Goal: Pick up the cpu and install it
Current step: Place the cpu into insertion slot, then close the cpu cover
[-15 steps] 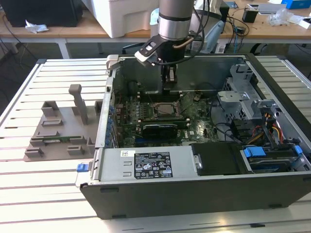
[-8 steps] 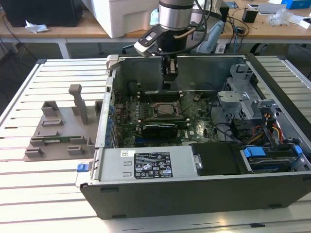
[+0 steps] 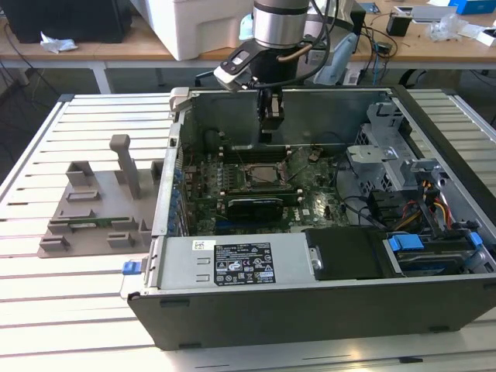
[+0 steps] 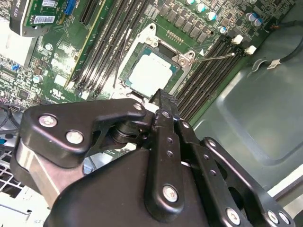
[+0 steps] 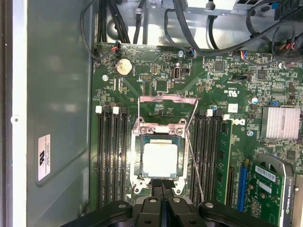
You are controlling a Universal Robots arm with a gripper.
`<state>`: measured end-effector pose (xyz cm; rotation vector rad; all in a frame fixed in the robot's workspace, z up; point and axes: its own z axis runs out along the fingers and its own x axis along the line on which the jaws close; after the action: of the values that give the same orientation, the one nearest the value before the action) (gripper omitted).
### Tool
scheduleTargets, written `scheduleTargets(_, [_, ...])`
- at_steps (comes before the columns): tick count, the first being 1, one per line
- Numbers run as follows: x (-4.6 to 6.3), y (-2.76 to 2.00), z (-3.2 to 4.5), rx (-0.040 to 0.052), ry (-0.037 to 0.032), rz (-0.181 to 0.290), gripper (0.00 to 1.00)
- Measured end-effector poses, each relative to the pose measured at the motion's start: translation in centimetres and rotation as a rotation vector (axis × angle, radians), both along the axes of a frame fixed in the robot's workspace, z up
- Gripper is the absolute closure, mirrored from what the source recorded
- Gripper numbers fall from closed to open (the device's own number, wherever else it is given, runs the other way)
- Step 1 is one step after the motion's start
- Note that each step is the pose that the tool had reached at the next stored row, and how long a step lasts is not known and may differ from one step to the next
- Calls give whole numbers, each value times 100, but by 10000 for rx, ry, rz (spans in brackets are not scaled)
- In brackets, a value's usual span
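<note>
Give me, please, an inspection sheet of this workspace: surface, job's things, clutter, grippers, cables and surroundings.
Surface: white slatted table, carrying an open computer case.
Job's things: cpu lies flat in the motherboard socket, its silver top uncovered.
Clutter: grey fixture blocks on the table, to the exterior view's left of the case.
Grippers: gripper hangs inside the case over the socket, jaws shut, holding nothing.
Cables: black cables inside the case; coloured wires at the case's end on the exterior view's right.
Surroundings: wooden benches behind, with a white box.
</note>
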<state>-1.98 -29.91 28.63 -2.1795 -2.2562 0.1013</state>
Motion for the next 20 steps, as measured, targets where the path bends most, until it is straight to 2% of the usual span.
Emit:
scheduleTargets(5, [36, 0, 1, -10, 1, 0, 89])
scheduleTargets(13, [355, 0, 0, -7, 8, -1, 89])
scheduleTargets(14, [432, 0, 0, -9, 21, -2, 89])
scheduleTargets(16, [685, 0, -11, -7, 101, -1, 89])
scheduleTargets(18, [776, 0, -26, -8, 144, -1, 89])
scheduleTargets(20, [906, 0, -81, -17, 214, 2, 89])
